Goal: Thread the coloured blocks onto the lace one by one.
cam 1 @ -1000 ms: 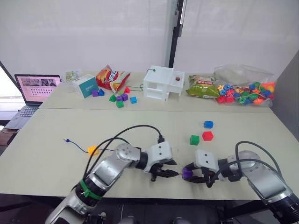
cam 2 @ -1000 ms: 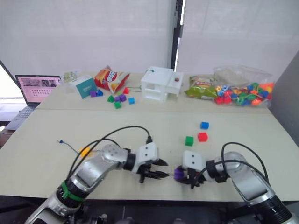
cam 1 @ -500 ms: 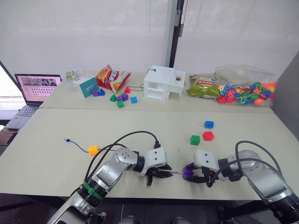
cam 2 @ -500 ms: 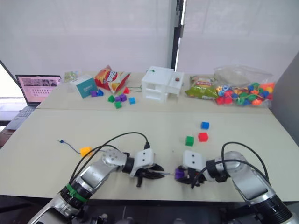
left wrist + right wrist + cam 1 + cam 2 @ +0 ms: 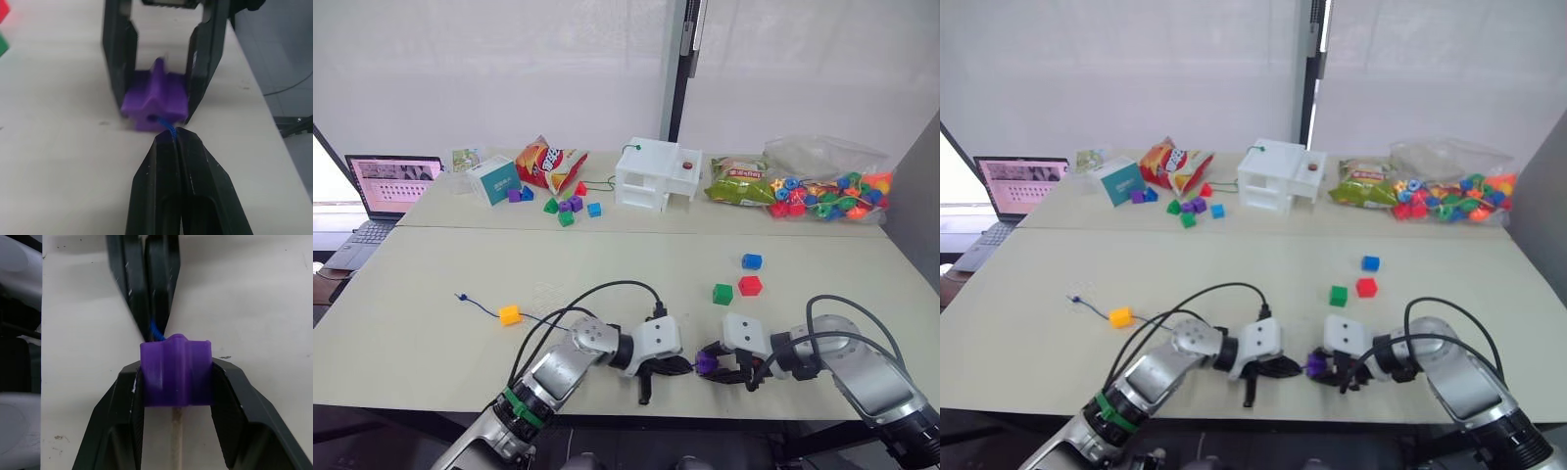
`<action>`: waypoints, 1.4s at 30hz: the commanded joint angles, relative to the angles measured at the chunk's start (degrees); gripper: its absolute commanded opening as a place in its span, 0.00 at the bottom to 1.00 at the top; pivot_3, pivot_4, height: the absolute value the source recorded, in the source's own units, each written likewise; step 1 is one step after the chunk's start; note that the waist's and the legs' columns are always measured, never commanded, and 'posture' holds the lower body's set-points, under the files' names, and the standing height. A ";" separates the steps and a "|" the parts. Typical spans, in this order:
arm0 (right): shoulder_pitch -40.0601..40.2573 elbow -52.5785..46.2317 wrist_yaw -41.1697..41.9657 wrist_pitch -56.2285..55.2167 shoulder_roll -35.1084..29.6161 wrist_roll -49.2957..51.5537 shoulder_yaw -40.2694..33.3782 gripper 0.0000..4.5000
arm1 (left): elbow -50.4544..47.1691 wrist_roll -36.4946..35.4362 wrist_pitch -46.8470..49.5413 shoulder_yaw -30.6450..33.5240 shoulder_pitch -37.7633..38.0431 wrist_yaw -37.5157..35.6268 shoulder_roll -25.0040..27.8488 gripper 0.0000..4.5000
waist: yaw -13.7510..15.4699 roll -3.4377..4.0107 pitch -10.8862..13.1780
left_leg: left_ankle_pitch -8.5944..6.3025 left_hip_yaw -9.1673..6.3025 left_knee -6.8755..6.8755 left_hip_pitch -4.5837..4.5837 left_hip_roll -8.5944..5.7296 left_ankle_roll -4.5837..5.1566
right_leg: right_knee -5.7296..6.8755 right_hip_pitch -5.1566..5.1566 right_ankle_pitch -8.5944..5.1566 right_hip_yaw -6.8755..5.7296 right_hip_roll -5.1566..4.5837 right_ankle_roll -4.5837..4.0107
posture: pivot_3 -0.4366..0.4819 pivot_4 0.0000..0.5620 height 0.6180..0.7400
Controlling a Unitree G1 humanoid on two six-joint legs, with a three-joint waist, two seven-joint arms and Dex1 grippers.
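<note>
Near the table's [image 5: 431, 294] front edge, the right tool [image 5: 176, 396] is clamped on the purple block [image 5: 176, 369], hard and light. The left tool [image 5: 176, 142], fingers pressed together, pinches the limp lace [image 5: 167, 126] at the block's hole (stiff pale tip already through). Best gripped on that tip.

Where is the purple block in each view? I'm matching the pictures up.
Left eye view: purple block near the table's front edge.
Right eye view: same spot.
Left wrist view: centre.
Right wrist view: centre.
Shared landmark: the right claw clamping it.
</note>
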 commanded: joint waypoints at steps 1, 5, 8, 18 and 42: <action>-0.29 1.37 -1.55 1.15 0.31 -1.87 1.53 0.30 | -0.83 0.47 -0.17 -0.16 -1.42 1.07 -1.81 0.01 | 0.01 0.00 0.00 | 0.00 0.00 0.01 0.00 0.00 0.00 | -0.01 0.01 0.00 0.00 0.00 0.00 | 0.48 0.27 1.00; -0.56 1.29 -1.46 1.53 0.42 -1.77 1.65 0.30 | -1.61 0.69 0.91 1.05 -1.69 1.25 -1.25 0.01 | 0.00 -0.01 0.00 | 0.00 0.00 0.04 0.00 0.00 0.00 | -0.02 0.02 0.00 0.01 -0.01 0.00 | 0.48 0.27 1.00; -0.54 0.98 -1.63 1.85 0.64 -1.59 1.69 0.30 | -2.00 0.52 1.68 1.97 -1.83 1.52 -0.85 0.01 | 0.00 -0.01 0.00 | 0.00 0.00 0.04 0.00 0.00 0.00 | -0.02 0.02 0.00 0.01 0.00 0.00 | 0.48 0.27 1.00; 1.12 -2.28 -3.10 3.75 -0.68 0.70 -2.27 0.84 | -6.79 -1.66 4.38 3.42 -3.17 -1.91 3.25 0.55 | 0.04 0.01 0.00 | -0.01 -0.01 -0.01 -0.12 0.02 0.00 | 0.04 -0.17 0.00 0.03 0.01 0.00 | 0.48 0.27 1.00; 11.50 -2.89 -4.23 -1.05 -5.85 4.35 -10.44 1.00 | 10.29 3.83 -6.44 -2.84 -7.74 0.53 -9.41 0.36 | 1.41 0.00 0.00 | -0.01 0.05 0.20 -0.85 -0.34 0.08 | 0.10 -0.78 0.11 0.03 -0.06 0.21 | 0.48 0.27 1.00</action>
